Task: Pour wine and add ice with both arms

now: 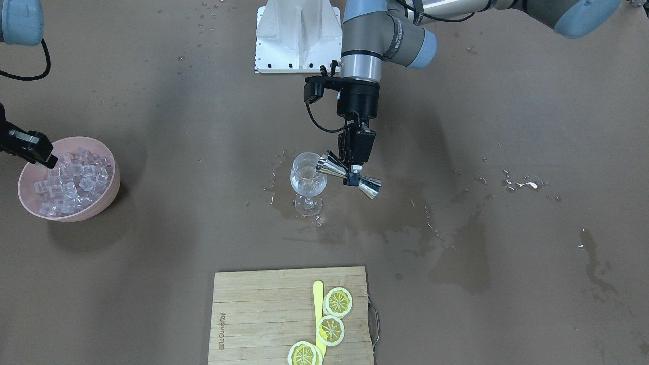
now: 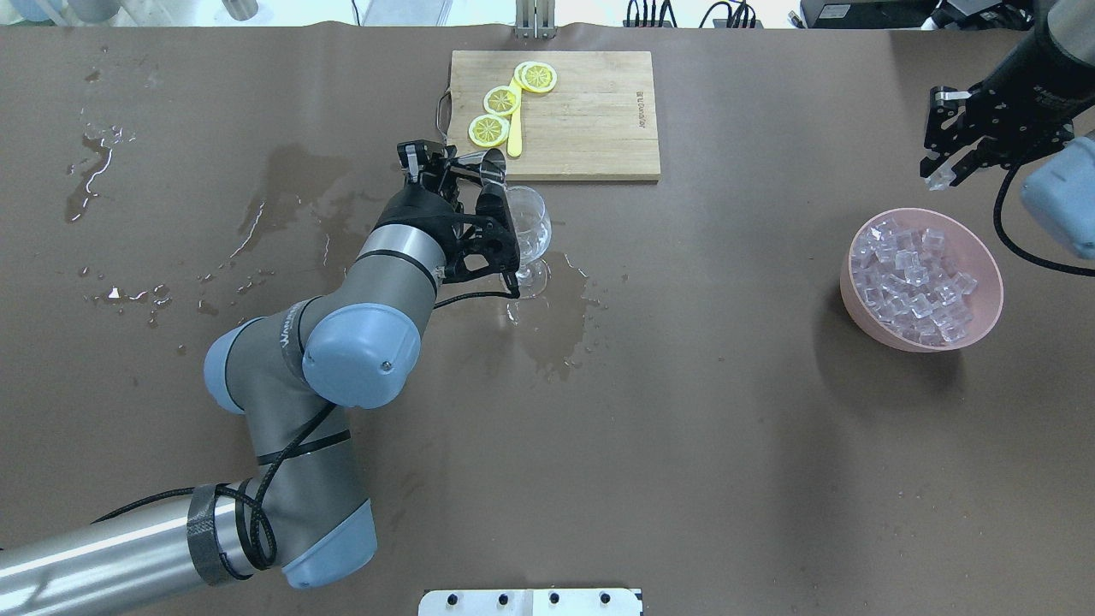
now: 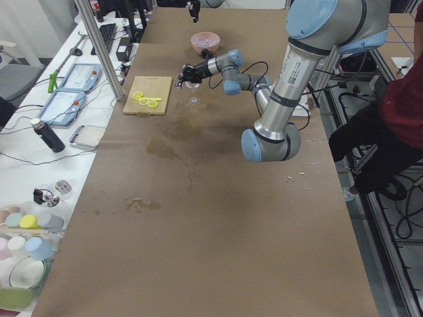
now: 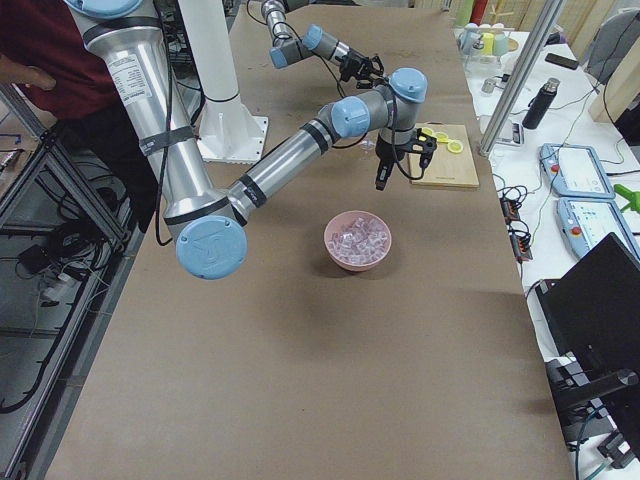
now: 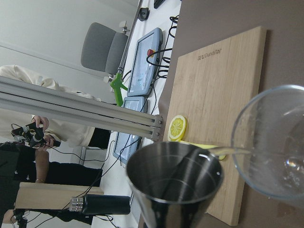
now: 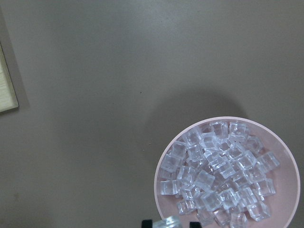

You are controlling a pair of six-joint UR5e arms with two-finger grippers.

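Observation:
My left gripper (image 1: 355,172) is shut on a steel jigger (image 1: 337,170) and holds it tipped sideways, its mouth at the rim of the stemmed glass (image 1: 308,180). The glass stands upright in a wet patch; the wine in it is hardly visible. The left wrist view shows the jigger's mouth (image 5: 175,173) beside the glass rim (image 5: 237,142). My right gripper (image 2: 941,175) is shut on one ice cube (image 6: 169,222), raised above the far edge of the pink bowl (image 2: 992,282), which holds many ice cubes (image 2: 911,278).
A wooden cutting board (image 2: 599,111) with three lemon slices (image 2: 502,100) and a yellow stick lies just beyond the glass. Puddles and drops (image 2: 94,154) spread over the brown table. The white mounting base (image 1: 296,38) is at the robot's side.

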